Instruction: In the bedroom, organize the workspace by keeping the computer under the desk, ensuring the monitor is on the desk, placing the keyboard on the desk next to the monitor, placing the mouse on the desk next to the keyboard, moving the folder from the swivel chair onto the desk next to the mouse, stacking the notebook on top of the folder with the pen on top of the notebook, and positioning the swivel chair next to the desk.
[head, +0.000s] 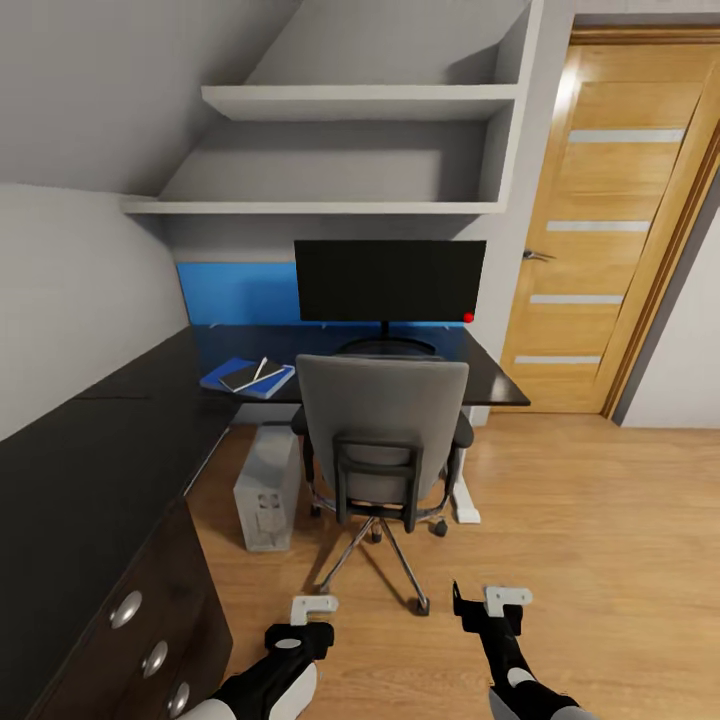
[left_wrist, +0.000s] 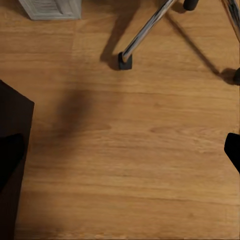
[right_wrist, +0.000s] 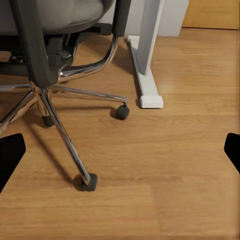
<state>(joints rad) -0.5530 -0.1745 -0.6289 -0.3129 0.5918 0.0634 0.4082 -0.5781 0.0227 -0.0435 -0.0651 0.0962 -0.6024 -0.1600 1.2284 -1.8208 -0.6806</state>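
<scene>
Both grippers hang low at the bottom of the frame, the left gripper (head: 312, 606) and the right gripper (head: 492, 598), each open and holding nothing. Just above them stands the swivel chair (head: 382, 430), pushed to the desk (head: 495, 385). The folder (head: 230, 372) lies at middle left on the desk. Better to check the stack before touching anything.

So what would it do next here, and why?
Probably look behind the swivel chair for keyboard and mouse. The monitor is on the desk, the computer beneath it, the folder, notebook and pen stacked, both grippers empty.
</scene>
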